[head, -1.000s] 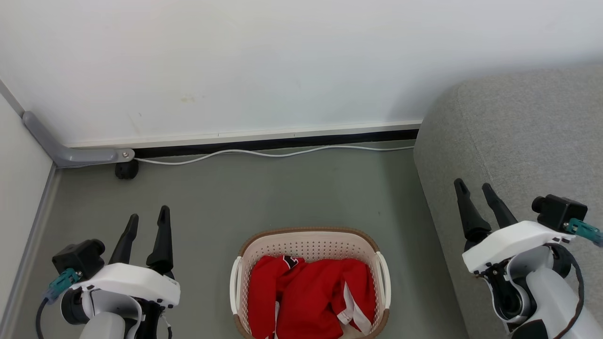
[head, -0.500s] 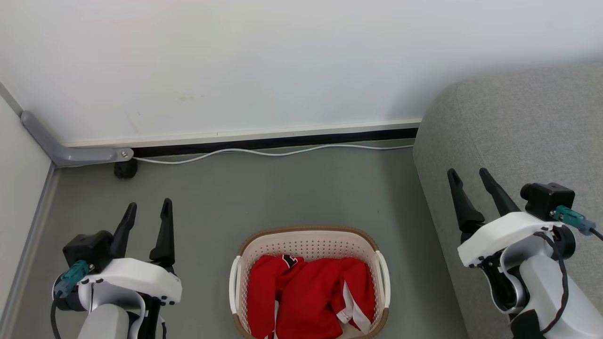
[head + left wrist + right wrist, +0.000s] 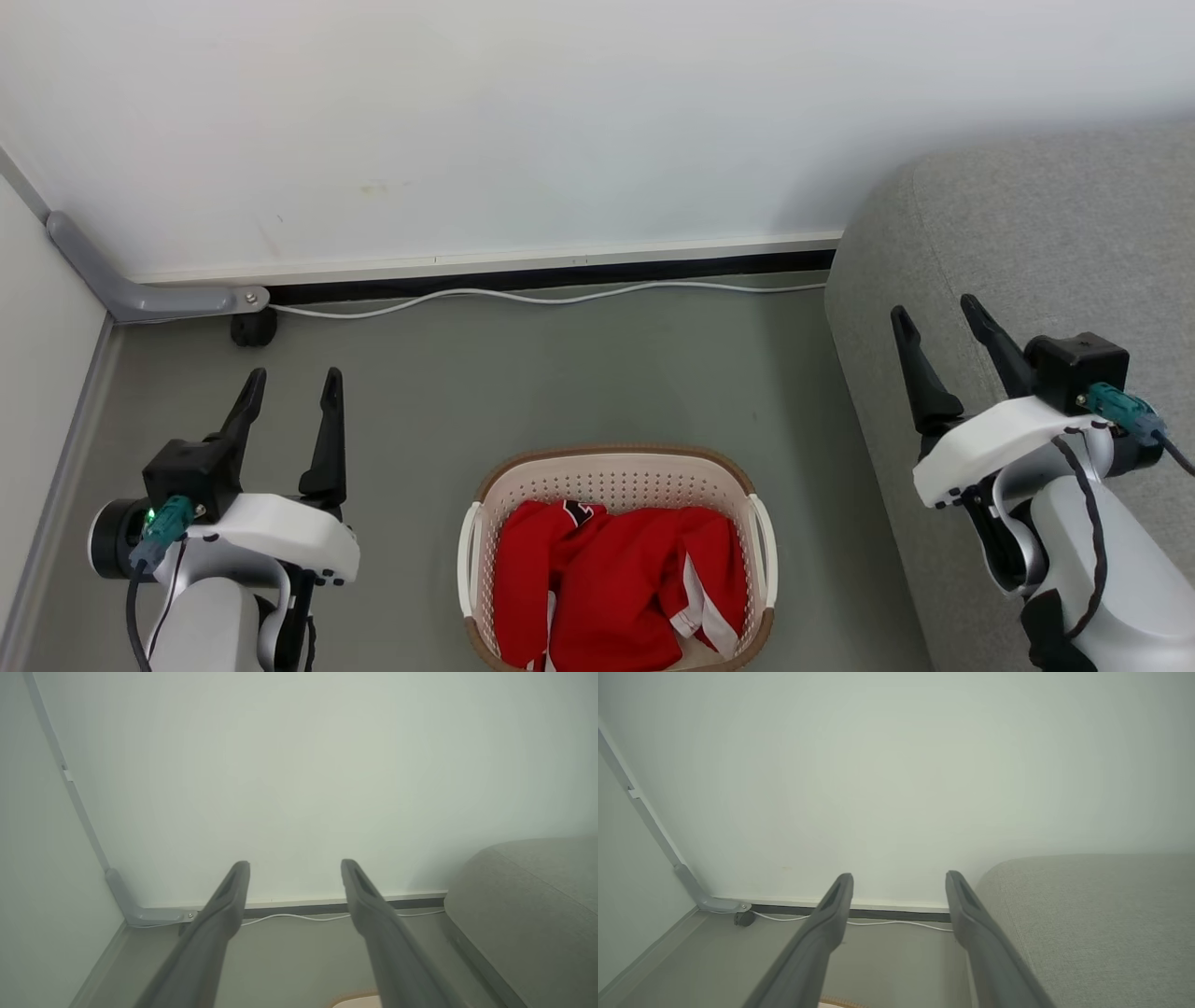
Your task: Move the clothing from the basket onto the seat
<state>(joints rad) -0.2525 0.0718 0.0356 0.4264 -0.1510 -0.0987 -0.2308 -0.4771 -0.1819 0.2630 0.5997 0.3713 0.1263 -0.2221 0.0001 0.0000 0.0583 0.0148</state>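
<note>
While the red clothing [image 3: 616,588] lies heaped in the basket [image 3: 611,455] on the floor [image 3: 560,373] just in front of me, my left hand [image 3: 294,375] hangs released and empty to its left and my right hand [image 3: 934,308], fingers likewise spread, hovers by the grey seat [image 3: 1027,233].

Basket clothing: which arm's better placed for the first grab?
Left, marginally. Both are open and empty, but the left pincer sits lower in the head view, closer to the basket and clothing; the right pincer shows against the seat, farther off.
</note>
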